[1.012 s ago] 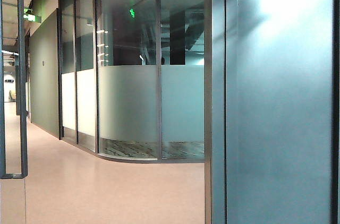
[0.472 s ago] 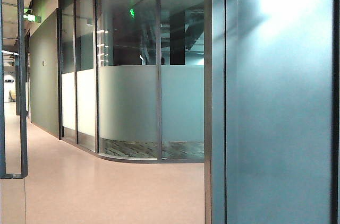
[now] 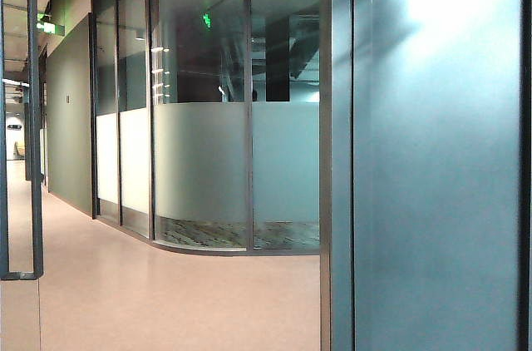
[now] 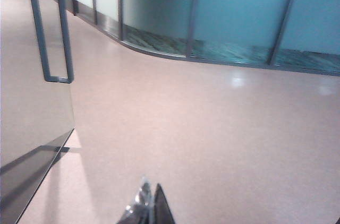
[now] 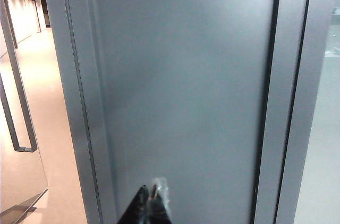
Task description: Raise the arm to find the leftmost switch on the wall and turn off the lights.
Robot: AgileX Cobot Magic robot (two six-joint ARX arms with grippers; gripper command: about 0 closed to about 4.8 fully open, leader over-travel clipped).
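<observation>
No switch shows in any view. My right gripper [image 5: 150, 189] is shut with nothing in it, its tips pointing at a plain grey wall panel [image 5: 180, 86] a short way in front. That same blue-grey panel [image 3: 432, 168] fills the right side of the exterior view. My left gripper [image 4: 150, 189] is shut and empty, and hangs over the pinkish floor [image 4: 202, 128]. Neither gripper appears in the exterior view.
A glass door with a long metal handle [image 3: 35, 118] stands at the left; the handle [image 4: 53, 33] also shows in the left wrist view. A curved frosted glass partition [image 3: 208, 168] with dark frames runs along the corridor. Open floor [image 3: 166, 293] lies between them.
</observation>
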